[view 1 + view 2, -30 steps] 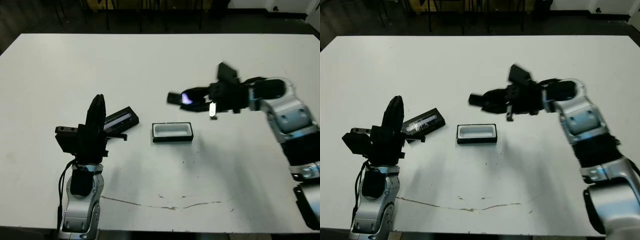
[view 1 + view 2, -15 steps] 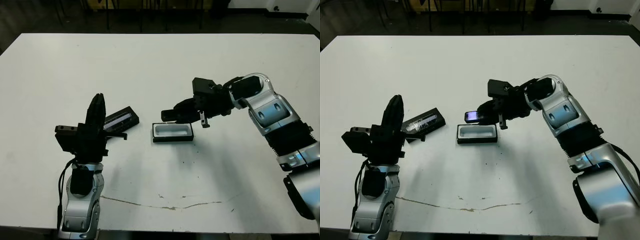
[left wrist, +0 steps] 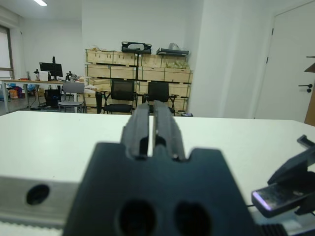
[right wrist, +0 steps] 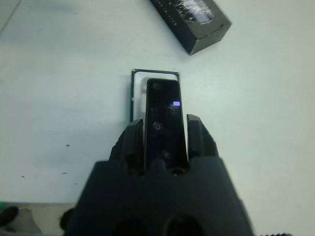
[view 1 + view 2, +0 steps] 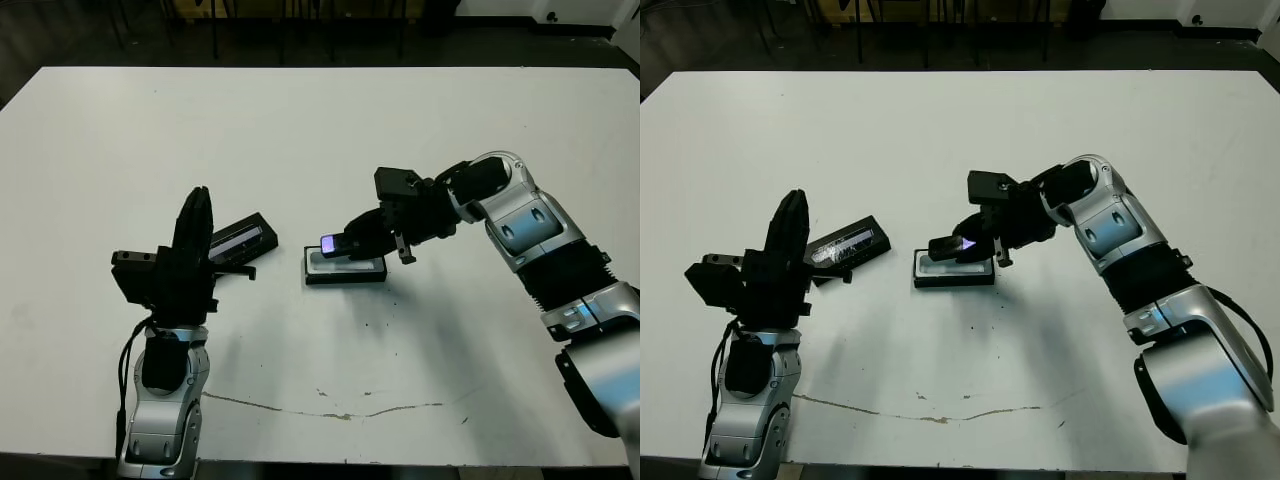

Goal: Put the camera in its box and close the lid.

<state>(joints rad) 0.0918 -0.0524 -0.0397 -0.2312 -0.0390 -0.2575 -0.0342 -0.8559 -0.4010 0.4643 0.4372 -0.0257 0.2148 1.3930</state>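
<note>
My right gripper (image 5: 362, 240) is shut on the camera (image 5: 343, 243), a flat black device whose glossy face reflects a small bluish-white light. It hangs just above the box (image 5: 345, 267), a shallow black tray with a white lining (image 4: 139, 81), and lines up lengthwise with it. The lid (image 5: 240, 238), black with a shiny grey strip, lies flat left of the box. My left gripper (image 5: 193, 222) points forward, about level, in front of the lid, fingers shut (image 3: 151, 115) on nothing.
The white table (image 5: 320, 130) stretches wide around the box. A thin dark scratch (image 5: 330, 408) runs along the table near its front edge. Beyond the far edge, chairs and stacked crates (image 3: 138, 58) show in the left wrist view.
My right arm has swung left and down, carrying the camera from higher in the air behind the box to just above it. The left arm and the lid have stayed still.
</note>
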